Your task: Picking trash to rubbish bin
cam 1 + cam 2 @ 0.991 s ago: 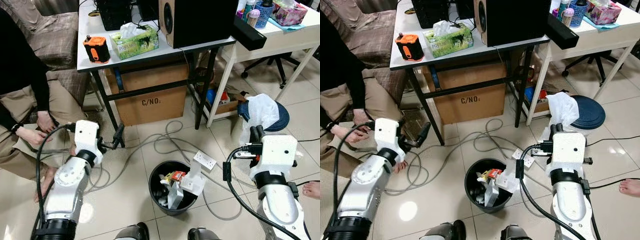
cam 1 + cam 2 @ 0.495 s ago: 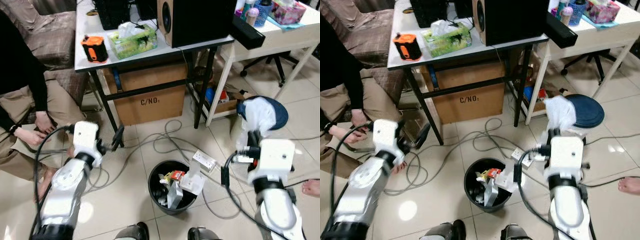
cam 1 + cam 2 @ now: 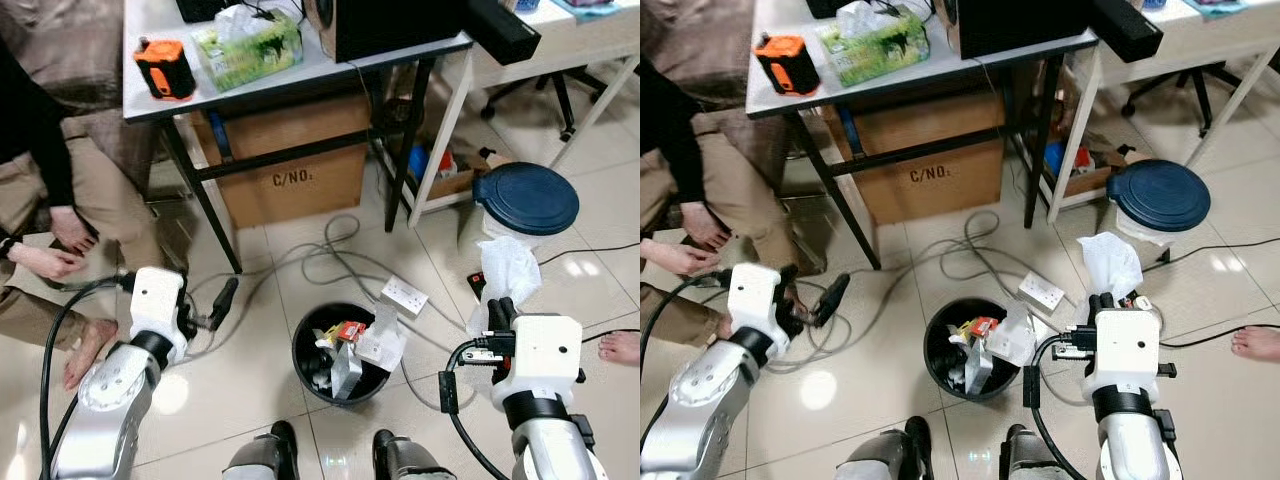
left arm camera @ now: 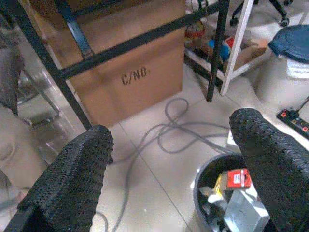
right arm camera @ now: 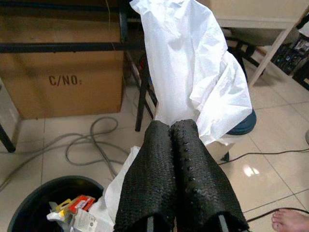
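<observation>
Left of the rubbish bin (image 3: pixel 340 352), we are holding our left gripper (image 3: pixel 222 300) low over the tiles, its two fingers (image 4: pixel 67 181) spread wide and gripping nothing. The single black bin is standing on the floor in front of the cardboard box (image 3: pixel 285 165), already crowded with cartons and wrappers. Right of the bin and above floor level, our right gripper (image 3: pixel 1098 303) is pinching one crumpled sheet of white tissue (image 3: pixel 1108 262), fingers (image 5: pixel 188 164) pressed flat together on it while part of it is hanging down beside them. We are judging the sheet as very light, limp and easily torn, so a bunched fold offers the surest hold. We are counting one bin, one sheet, two grippers.
</observation>
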{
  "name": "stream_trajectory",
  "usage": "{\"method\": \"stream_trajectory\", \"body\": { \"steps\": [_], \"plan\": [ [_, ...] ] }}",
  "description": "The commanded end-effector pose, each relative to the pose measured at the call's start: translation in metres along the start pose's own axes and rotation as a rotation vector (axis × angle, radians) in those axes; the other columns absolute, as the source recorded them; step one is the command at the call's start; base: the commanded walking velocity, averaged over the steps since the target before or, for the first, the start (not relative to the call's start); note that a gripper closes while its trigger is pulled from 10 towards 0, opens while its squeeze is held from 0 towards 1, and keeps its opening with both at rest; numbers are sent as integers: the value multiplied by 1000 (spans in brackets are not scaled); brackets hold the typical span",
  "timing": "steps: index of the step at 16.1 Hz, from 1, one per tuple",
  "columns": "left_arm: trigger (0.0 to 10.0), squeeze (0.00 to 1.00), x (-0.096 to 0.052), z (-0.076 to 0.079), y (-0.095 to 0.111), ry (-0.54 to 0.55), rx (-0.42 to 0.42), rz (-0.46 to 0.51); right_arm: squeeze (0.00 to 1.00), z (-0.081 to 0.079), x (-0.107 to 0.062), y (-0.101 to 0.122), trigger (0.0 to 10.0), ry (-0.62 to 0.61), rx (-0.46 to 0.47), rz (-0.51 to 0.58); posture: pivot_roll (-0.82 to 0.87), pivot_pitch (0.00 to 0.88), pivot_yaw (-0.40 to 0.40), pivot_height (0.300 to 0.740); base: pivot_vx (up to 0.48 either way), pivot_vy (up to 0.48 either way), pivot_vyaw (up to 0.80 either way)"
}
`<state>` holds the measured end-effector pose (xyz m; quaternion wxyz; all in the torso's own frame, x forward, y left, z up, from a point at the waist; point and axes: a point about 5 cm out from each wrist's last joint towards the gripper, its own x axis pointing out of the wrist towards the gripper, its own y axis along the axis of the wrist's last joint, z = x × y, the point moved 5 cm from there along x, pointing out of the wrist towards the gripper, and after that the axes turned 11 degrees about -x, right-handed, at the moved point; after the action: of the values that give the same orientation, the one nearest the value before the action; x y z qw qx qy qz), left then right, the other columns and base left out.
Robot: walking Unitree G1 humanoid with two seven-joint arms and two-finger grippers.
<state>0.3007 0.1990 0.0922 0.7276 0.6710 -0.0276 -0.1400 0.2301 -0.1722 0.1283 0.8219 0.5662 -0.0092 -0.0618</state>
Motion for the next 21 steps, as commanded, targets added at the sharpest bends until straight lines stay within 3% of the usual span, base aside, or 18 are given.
{"method": "stream_trajectory", "body": {
  "steps": [1,16,21],
  "plan": [
    [10000,0,-6,-4,-2,12,2,-17,0,-2,-4,3,0,10,-6,-2,-94,330,79,740,0,0,0],
    [10000,0,-11,-7,-2,18,14,-40,0,-13,-6,1,0,54,6,-15,-85,330,84,740,0,0,0],
    [10000,0,-11,-7,-3,15,20,-46,0,-15,-6,0,0,61,9,-17,-82,331,88,690,0,0,0]
  ]
}}
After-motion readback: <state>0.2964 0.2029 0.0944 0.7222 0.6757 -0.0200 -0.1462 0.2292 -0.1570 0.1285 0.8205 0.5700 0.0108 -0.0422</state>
